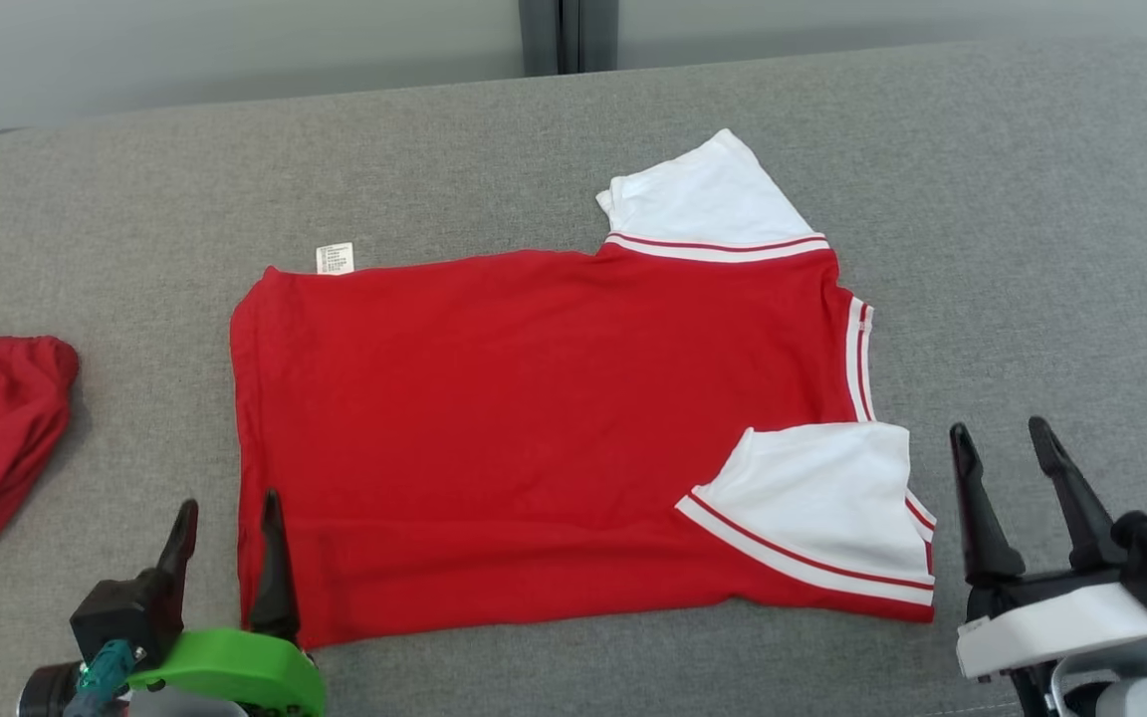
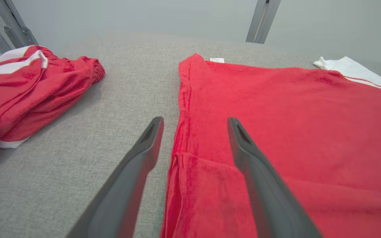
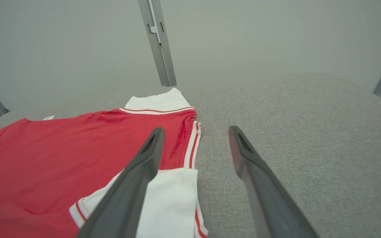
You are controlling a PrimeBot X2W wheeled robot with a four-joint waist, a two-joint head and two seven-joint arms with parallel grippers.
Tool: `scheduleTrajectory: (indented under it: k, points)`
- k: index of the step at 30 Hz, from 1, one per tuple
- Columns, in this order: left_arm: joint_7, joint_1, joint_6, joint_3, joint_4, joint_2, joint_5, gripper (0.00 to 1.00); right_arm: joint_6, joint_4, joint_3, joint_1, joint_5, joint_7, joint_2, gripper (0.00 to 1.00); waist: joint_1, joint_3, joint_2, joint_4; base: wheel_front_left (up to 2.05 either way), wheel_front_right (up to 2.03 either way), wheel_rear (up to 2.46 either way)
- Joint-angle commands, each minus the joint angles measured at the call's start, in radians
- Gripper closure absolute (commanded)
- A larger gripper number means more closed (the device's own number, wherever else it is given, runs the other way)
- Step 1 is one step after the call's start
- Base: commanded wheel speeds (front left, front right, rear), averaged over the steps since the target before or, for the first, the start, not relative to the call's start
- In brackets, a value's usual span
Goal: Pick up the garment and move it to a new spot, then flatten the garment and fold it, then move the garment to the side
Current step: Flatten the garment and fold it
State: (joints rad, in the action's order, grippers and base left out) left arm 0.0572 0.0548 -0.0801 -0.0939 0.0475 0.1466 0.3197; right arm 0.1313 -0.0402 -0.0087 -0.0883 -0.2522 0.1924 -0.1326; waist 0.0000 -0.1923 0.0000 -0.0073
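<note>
Flat at mid-bench (image 1: pixel 1032 199): red shirt (image 1: pixel 534 418), one white sleeve folded in. Spread wide and empty at its near corners — left tool (image 1: pixel 228 503), right tool (image 1: pixel 1001 430). Soft, light, limp — probably best pinched at hem corners.

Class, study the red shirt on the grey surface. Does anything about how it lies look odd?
Yes. The near white sleeve is folded in over the red shirt, while the far white sleeve sticks out past its edge, so the sides mismatch. A white label pokes out at the far edge.
</note>
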Motion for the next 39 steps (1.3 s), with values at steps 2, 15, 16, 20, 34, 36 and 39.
scheduleTrajectory:
  k: [2, 15, 16, 20, 34, 36, 39]
  points:
    - [0.048, -0.031, -0.013, 0.000, -0.028, 0.001, -0.025, 0.00, -0.001, -0.046, 0.001, 0.024, 0.017, -0.023, -0.008, 0.00, 0.0000, 0.012, 0.0000, 0.003, 0.00, 0.00, 0.00]
    - [0.045, -0.039, -0.034, -0.044, -0.106, 0.019, -0.083, 0.00, -0.001, -0.178, -0.006, -0.006, 0.033, -0.129, -0.005, 0.00, 0.0000, 0.047, 0.0000, 0.017, 0.00, 0.00, 0.00]
    - [0.041, -0.038, -0.034, -0.044, -0.105, 0.024, -0.086, 0.00, -0.001, -0.179, -0.007, -0.008, 0.030, -0.129, -0.005, 0.00, 0.0000, 0.046, 0.0000, 0.017, 0.00, 0.00, 0.00]
    - [0.017, -0.095, -0.012, -0.050, -0.107, 0.042, -0.078, 0.00, -0.001, -0.190, -0.010, 0.000, 0.026, -0.133, -0.001, 0.00, 0.0000, 0.021, 0.0000, 0.021, 0.00, 0.00, 0.00]
    - [-0.179, -0.625, 0.165, -0.056, 0.275, 0.144, 0.021, 0.00, -0.001, -0.193, 0.023, 0.108, 0.023, -0.119, 0.003, 0.00, 0.0000, -0.189, 0.0000, -0.023, 0.00, 0.00, 0.00]
    - [-0.203, -0.673, 0.180, -0.064, 0.370, 0.158, 0.034, 0.00, -0.001, -0.181, 0.030, 0.123, 0.021, -0.113, 0.004, 0.00, 0.0000, -0.210, 0.0000, -0.034, 0.00, 0.00, 0.00]
    - [-0.223, -0.728, 0.196, -0.077, 0.489, 0.170, 0.059, 0.00, -0.001, -0.157, 0.036, 0.140, 0.017, -0.105, 0.004, 0.00, 0.0000, -0.235, 0.0000, -0.045, 0.00, 0.00, 0.00]
